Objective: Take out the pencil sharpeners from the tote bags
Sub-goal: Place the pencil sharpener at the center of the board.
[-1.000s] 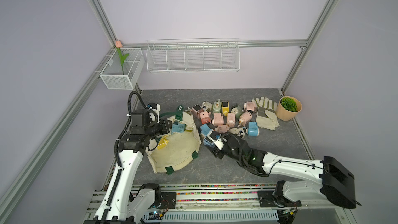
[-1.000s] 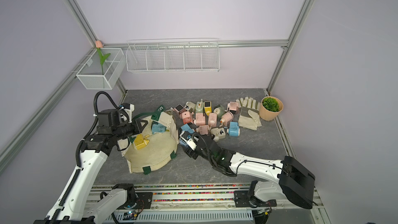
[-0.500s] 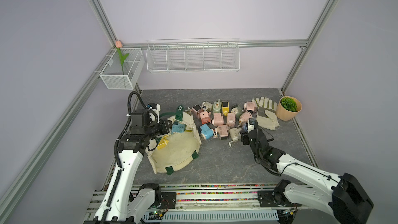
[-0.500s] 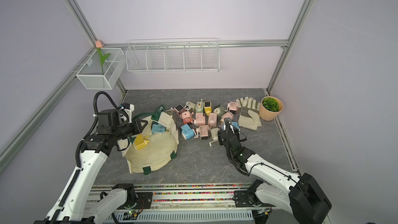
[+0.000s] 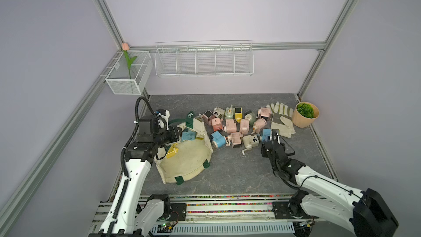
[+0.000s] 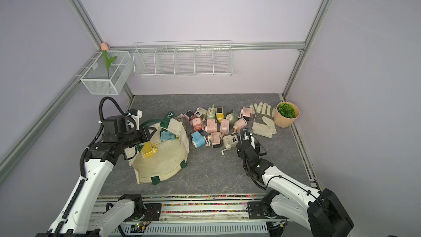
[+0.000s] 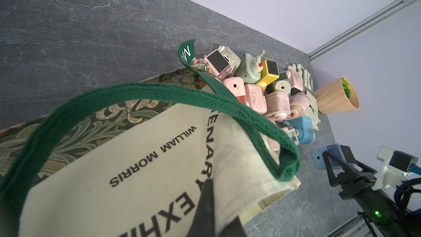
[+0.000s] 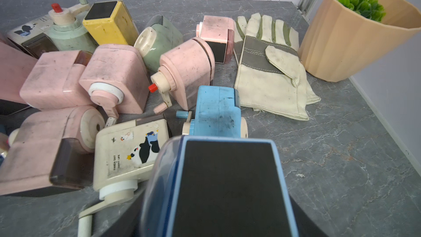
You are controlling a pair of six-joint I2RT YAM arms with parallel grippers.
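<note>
Cream canvas makes the tote bag [image 5: 189, 163], which lies on the grey desk [image 5: 239, 174] at the left side, with its dark green handle [image 7: 159, 93] looping up. The left gripper [image 5: 177, 133] is closed on the canvas edge at the mouth of the bag (in the left wrist view one dark finger [image 7: 205, 201] lies pressed against the printed cloth). Two pencil sharpeners sit at this mouth: a blue one [image 5: 188, 136] and a yellow one [image 5: 172, 152], the yellow one just beside the left gripper. The other pencil sharpeners [image 5: 232, 125], pink, pale green, yellow, cream and blue, lie in a tight group on the desk to the right of the bag. The right gripper [image 7: 335, 156] is at the near right corner of this group and clamps a blue sharpener with a dark window [image 8: 223, 185], the jaws partly apart around its body. Just beyond it lie another blue sharpener [image 8: 216, 110] and a cream one with a panda picture [image 8: 129, 149]. Pale work gloves [image 5: 281, 119] and a tan plant pot [image 5: 303, 120] are further back, near the right wall.
</note>
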